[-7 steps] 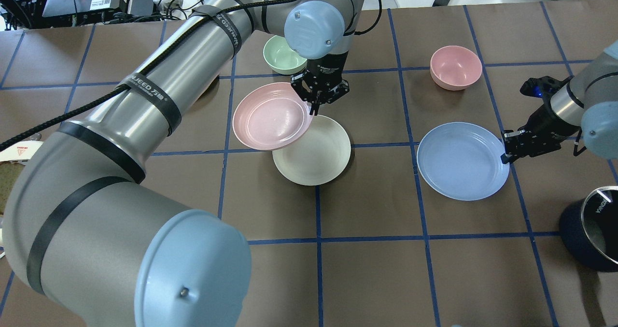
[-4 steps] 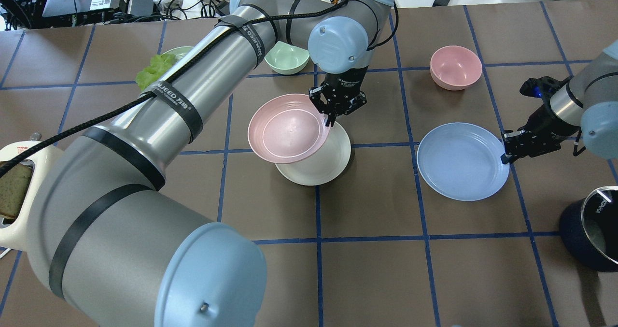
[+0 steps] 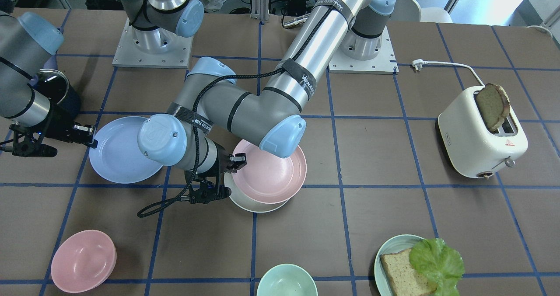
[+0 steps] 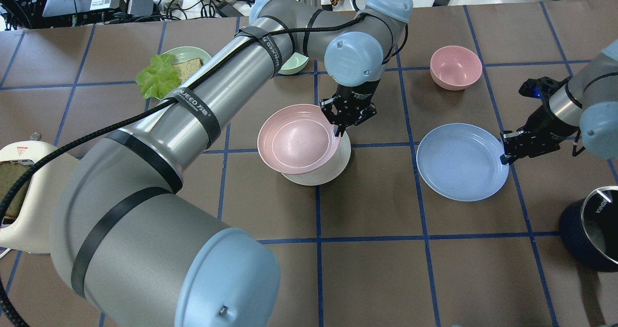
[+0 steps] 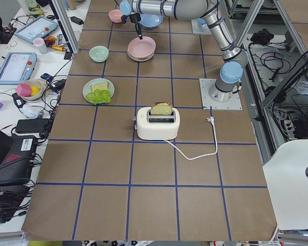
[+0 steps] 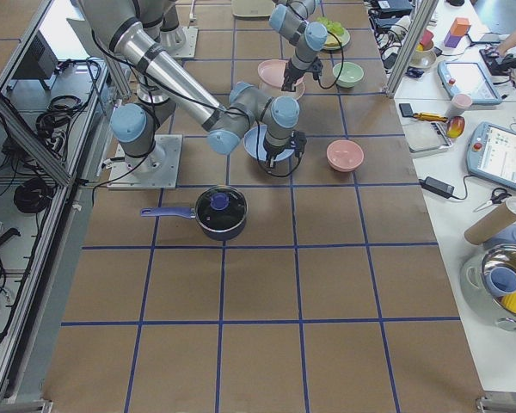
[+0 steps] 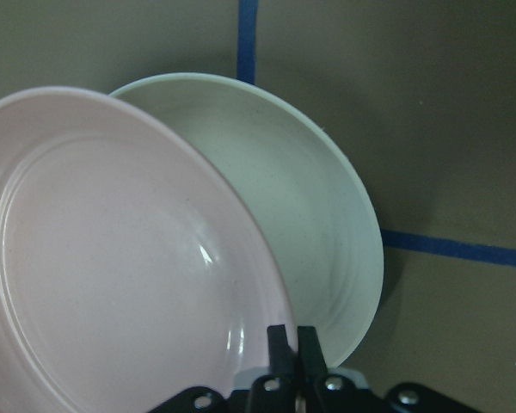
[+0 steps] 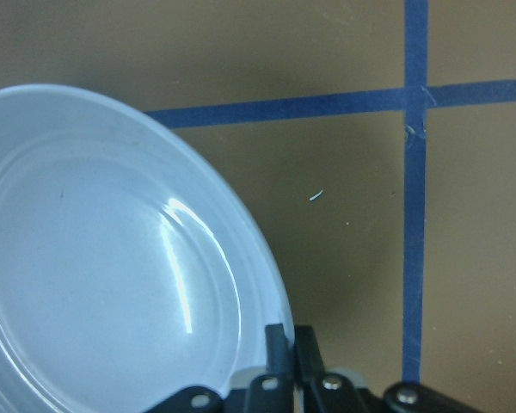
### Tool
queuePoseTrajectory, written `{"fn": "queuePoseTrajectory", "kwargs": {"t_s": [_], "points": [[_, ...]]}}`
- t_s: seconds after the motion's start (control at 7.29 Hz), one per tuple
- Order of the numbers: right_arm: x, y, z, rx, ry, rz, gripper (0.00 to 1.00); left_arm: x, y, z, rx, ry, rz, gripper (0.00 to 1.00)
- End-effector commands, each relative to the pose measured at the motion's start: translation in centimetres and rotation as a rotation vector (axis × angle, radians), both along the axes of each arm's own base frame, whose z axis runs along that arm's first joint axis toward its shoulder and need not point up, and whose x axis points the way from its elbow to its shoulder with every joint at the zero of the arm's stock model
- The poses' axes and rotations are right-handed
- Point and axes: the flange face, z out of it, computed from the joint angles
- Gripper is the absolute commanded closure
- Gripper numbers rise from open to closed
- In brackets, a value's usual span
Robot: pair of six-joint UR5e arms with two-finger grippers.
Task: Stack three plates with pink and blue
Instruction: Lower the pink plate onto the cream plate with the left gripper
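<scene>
My left gripper [image 4: 339, 130] is shut on the rim of the pale pink plate [image 4: 299, 141] and holds it tilted just above the cream-white plate [image 4: 333, 165], covering most of it. The left wrist view shows the pink plate [image 7: 112, 258] over the cream one [image 7: 318, 215], pinched between the fingers at its edge. The light blue plate [image 4: 461, 162] lies to the right. My right gripper [image 4: 504, 155] is shut on its right rim, as the right wrist view shows [image 8: 95, 258].
A pink bowl [image 4: 456, 67] stands behind the blue plate. A mint bowl [image 4: 294, 63] is partly hidden by my left arm. A pale-green plate with bread and lettuce [image 4: 169, 71] is at the far left, a toaster [image 4: 24, 206] at the left edge, and a dark pot [image 4: 591, 228] at the right edge.
My left gripper has carried the pink plate to the right and nearer, so it now covers more of the cream plate. The right gripper and blue plate have stayed put.
</scene>
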Motion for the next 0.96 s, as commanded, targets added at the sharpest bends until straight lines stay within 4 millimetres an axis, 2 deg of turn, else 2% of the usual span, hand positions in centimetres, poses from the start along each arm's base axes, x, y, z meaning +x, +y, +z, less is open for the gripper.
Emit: {"fn": "queuePoseTrajectory", "kwargs": {"t_s": [0.0,0.27,0.82], "points": [[-0.1,0.0,0.2,-0.008,0.005,-0.001,1.0,-0.4,-0.4,-1.2,-0.017,0.002,0.014,1.0],[-0.1,0.0,0.1,-0.005,0.003,-0.001,1.0,-1.0,-0.5,-2.5,-0.035,0.003,0.028,1.0],[0.0,-0.1,0.1,-0.004,0.005,0.0,1.0,-2.1,-1.9,-2.5,-0.063,0.008,0.045,1.0]]}}
